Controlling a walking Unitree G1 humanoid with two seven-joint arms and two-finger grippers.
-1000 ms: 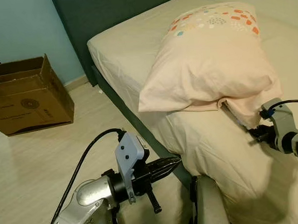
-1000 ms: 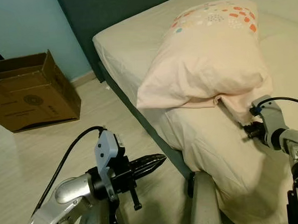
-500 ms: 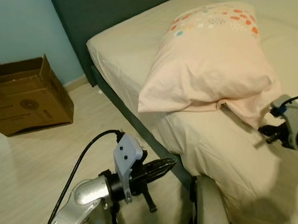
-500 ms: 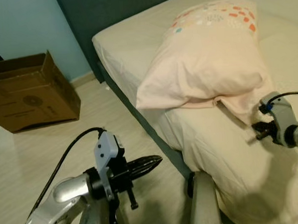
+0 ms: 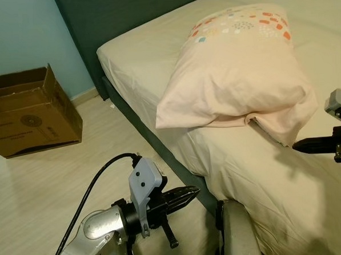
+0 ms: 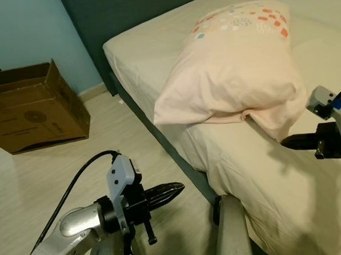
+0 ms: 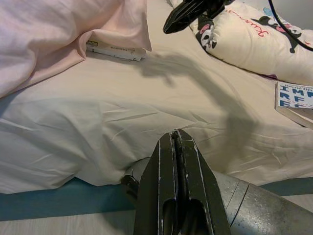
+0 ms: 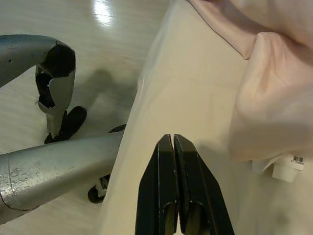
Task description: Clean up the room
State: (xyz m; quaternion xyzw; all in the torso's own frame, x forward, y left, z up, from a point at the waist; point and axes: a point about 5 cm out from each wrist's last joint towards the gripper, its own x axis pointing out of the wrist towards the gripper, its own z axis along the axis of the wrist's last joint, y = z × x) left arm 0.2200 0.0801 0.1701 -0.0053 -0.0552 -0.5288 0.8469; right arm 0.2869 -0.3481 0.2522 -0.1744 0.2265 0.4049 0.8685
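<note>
Right wrist view: white object half-hidden under pillow hem. Pillow long axis toward one o'clock. Left gripper, right gripper clenched, empty.

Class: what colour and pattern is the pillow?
Pale peach pillow, coloured dots at one end; left eye view.

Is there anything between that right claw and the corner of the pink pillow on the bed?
Nothing visible stands in the way. The right gripper, fingers shut, hovers over the cream bed sheet, pointing at the near corner of the pale pink pillow. Only bare sheet lies between them.
</note>
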